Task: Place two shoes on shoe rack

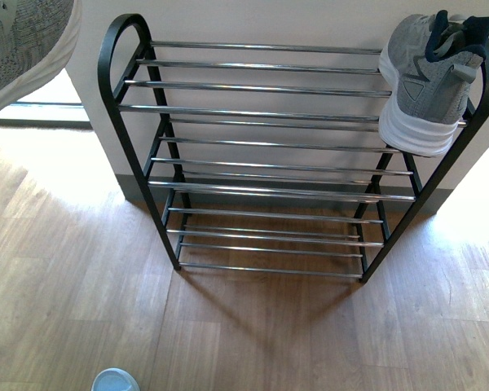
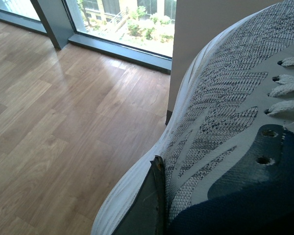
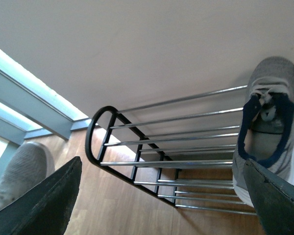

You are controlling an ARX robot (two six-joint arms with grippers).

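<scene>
The shoe rack (image 1: 253, 108) stands against the wall, black frame with chrome bars. One grey sneaker (image 1: 428, 81) sits on its top tier at the right end, heel toward me; it also shows in the right wrist view (image 3: 269, 127). A second grey sneaker (image 1: 24, 41) hangs in the air to the left of the rack, higher than its top. My left gripper (image 2: 181, 196) is shut on this sneaker (image 2: 225, 112), one finger (image 2: 149, 205) pressed against its outer side, the other hidden. My right gripper (image 3: 161, 196) is open in front of the rack (image 3: 137, 147), holding nothing.
A pale blue slide (image 1: 114, 380) peeks in at the bottom edge on the wooden floor (image 1: 244, 326). A pale wall (image 1: 269, 20) runs behind the rack. A floor-level window (image 2: 122, 24) lies to the left.
</scene>
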